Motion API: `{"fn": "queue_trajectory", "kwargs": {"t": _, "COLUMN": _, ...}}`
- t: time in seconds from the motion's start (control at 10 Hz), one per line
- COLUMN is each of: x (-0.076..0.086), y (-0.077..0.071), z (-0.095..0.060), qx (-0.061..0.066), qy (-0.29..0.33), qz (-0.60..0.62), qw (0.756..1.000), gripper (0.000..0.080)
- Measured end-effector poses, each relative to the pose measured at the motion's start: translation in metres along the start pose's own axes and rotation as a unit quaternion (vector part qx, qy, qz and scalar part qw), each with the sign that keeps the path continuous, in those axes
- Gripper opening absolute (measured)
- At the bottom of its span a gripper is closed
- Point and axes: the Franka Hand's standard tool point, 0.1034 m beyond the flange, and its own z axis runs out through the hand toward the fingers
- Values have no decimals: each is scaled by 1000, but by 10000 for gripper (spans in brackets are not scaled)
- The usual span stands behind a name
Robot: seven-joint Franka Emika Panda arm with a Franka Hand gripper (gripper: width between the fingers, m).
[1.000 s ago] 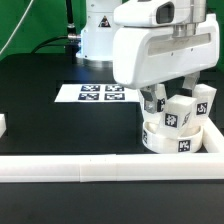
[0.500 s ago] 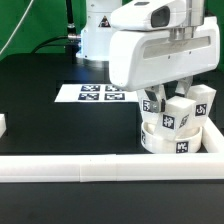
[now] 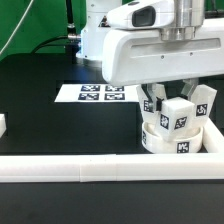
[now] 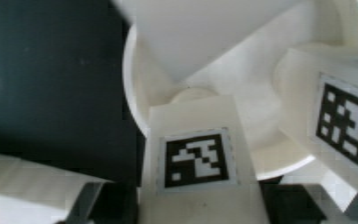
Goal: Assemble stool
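The stool's round white seat disc (image 3: 165,141) lies at the exterior view's right, against the front rail. Three tagged white leg blocks stand up from it. My gripper (image 3: 172,96) hangs right over them, shut on the middle leg (image 3: 177,116). A second leg (image 3: 204,102) stands behind it to the right, and a third (image 3: 153,104) is partly hidden by a finger. In the wrist view the held leg (image 4: 197,150) runs between my gripper (image 4: 197,206)'s dark fingers (image 4: 87,200). The seat's (image 4: 158,75) curved rim shows beyond it, with another leg (image 4: 345,110) alongside.
The marker board (image 3: 98,93) lies flat on the black table left of the seat. A long white border rail (image 3: 90,168) runs along the front and another (image 3: 214,140) stands at the right. A small white piece (image 3: 3,125) sits at the left edge. The arm's base (image 3: 95,40) is behind.
The jaws have closed from wide open onto the middle leg. The gripper body has turned in place; seat and legs look unmoved.
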Motion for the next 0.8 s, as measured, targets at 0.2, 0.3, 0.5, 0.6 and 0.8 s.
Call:
{"fn": "queue_trajectory", "kwargs": {"t": 0.2, "x": 1, "y": -6, "z": 0, "qx": 0, "qy": 1, "qz": 119, "qw": 993, "gripper": 341}}
{"fn": "queue_trajectory", "kwargs": {"t": 0.3, "x": 1, "y": -6, "z": 0, "qx": 1, "qy": 1, "qz": 173, "qw": 985, "gripper": 341}}
{"fn": "queue_trajectory", "kwargs": {"t": 0.5, "x": 1, "y": -8, "z": 0, "qx": 2, "qy": 1, "qz": 305, "qw": 952, "gripper": 343}}
{"fn": "queue_trajectory", "kwargs": {"t": 0.6, "x": 1, "y": -5, "z": 0, "qx": -1, "qy": 2, "qz": 359, "qw": 933, "gripper": 343}}
{"fn": "queue_trajectory", "kwargs": {"t": 0.8, "x": 0, "y": -3, "z": 0, "qx": -6, "qy": 3, "qz": 407, "qw": 914, "gripper": 344}}
